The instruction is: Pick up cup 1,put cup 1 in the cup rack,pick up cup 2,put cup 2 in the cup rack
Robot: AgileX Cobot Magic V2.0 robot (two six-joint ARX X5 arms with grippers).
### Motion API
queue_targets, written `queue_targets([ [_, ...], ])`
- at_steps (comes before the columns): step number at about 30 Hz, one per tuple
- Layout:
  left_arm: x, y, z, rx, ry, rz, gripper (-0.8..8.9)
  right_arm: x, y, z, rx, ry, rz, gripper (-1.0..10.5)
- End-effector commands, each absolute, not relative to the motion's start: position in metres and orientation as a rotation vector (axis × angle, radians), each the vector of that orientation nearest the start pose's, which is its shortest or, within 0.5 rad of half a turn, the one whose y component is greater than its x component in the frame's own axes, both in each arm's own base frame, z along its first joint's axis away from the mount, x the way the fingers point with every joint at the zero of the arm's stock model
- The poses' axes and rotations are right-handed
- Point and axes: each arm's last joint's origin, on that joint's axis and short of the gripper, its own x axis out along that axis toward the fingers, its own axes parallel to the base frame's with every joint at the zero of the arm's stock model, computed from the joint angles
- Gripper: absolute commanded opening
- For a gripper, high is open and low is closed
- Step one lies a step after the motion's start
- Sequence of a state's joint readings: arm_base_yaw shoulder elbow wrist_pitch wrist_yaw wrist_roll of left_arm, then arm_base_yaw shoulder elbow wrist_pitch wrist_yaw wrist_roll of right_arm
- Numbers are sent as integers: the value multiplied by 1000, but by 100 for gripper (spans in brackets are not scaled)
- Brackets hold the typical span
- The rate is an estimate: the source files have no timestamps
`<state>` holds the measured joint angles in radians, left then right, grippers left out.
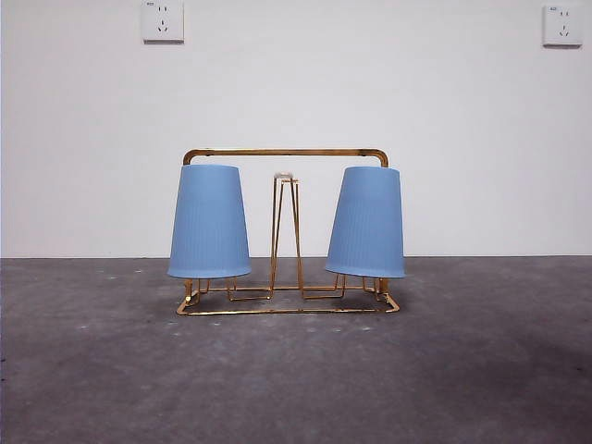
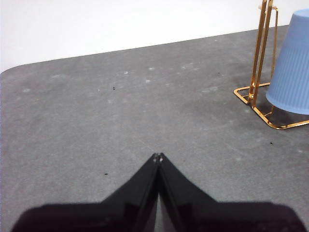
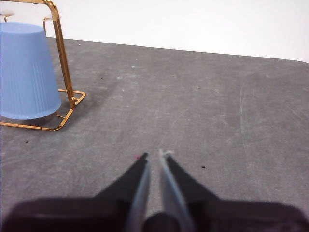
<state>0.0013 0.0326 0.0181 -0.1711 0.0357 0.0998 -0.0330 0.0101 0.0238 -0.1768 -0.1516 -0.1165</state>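
Note:
The gold wire cup rack [image 1: 285, 153] stands mid-table. Two blue ribbed cups hang upside down on its prongs: one on the left [image 1: 209, 222] and one on the right [image 1: 366, 222], tilted slightly. The middle prong between them is bare. The left wrist view shows the left cup [image 2: 292, 63] and the rack [image 2: 256, 63]. My left gripper [image 2: 158, 155] is shut and empty, well away from them. The right wrist view shows the right cup [image 3: 26, 70] inside the rack's frame [image 3: 60, 53]. My right gripper [image 3: 154, 154] is empty, with a narrow gap between its jaws, also well away.
The grey table [image 1: 296, 379] runs up to a white wall with two sockets [image 1: 163, 20]. Neither arm shows in the front view.

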Motion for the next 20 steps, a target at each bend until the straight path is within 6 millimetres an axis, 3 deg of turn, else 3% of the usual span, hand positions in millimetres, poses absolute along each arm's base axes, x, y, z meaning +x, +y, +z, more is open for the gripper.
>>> queue_targets([
  [1, 98, 0, 148, 88, 190, -37, -3, 96, 1, 151, -93, 160, 116, -10],
  [20, 98, 0, 148, 88, 190, -38, -3, 96, 1, 151, -93, 161, 113, 3],
])
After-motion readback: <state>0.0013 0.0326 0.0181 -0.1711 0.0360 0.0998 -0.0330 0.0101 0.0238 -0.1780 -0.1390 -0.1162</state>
